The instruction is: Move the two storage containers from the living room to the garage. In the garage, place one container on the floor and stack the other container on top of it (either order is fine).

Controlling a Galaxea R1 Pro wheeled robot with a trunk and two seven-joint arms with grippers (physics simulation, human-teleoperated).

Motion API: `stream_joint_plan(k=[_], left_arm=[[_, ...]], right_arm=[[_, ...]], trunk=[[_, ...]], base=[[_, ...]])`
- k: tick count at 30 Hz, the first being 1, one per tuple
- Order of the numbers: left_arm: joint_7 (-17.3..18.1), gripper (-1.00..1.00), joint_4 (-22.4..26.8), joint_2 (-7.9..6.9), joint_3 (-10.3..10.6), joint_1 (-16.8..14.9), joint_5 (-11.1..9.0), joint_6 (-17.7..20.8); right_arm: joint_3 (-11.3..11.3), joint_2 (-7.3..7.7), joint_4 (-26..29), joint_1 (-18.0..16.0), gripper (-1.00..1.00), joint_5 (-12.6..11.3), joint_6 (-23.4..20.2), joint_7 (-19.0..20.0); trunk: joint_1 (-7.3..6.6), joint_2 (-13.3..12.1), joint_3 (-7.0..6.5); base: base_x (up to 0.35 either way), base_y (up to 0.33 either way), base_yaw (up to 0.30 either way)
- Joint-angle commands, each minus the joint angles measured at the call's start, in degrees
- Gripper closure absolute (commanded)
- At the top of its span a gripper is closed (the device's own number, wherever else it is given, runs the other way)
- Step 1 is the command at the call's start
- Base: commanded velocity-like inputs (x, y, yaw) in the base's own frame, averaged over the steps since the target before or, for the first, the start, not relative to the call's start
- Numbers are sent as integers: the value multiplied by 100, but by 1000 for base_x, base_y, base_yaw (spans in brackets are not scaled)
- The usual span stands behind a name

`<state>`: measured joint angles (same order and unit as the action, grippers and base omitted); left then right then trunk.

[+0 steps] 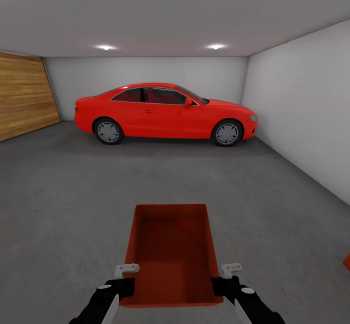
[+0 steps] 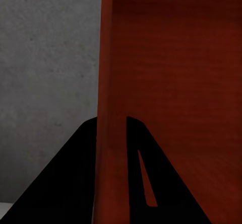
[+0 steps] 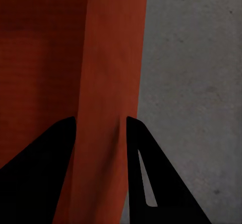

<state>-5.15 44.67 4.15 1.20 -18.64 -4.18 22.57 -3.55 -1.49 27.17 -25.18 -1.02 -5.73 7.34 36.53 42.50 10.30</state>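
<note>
The red bin [image 1: 170, 256] hangs between both grippers, its long side pointing away from them. The left gripper [image 1: 125, 285] pinches one wall, the right gripper [image 1: 224, 282] the other. The grey floor [image 1: 73, 207] lies below.

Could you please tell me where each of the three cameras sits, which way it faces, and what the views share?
Head view: on the robot's head, facing forward and down into the garage toward a red car; both arms with the left tool and right tool show.
Left wrist view: near the left tool, looking along its dark fingers astride a wall of the red-orange rectangular plastic bin.
Right wrist view: near the right tool, its fingers astride the opposite wall.
Shared: the bin and the dark grey concrete floor.
</note>
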Motion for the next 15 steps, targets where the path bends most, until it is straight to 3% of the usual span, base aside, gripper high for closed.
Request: stream_joint_plan(k=[1,15], left_arm=[[-118,100,-2,-4,3,1,93,46],[-118,100,-2,-2,2,-3,93,46]], right_arm=[[-40,1,140,-4,100,-83,72,154],[-40,0,140,-4,100,-83,72,154]], trunk=[[2,7,9],[2,7,9]], base=[[48,0,0],[19,0,0]])
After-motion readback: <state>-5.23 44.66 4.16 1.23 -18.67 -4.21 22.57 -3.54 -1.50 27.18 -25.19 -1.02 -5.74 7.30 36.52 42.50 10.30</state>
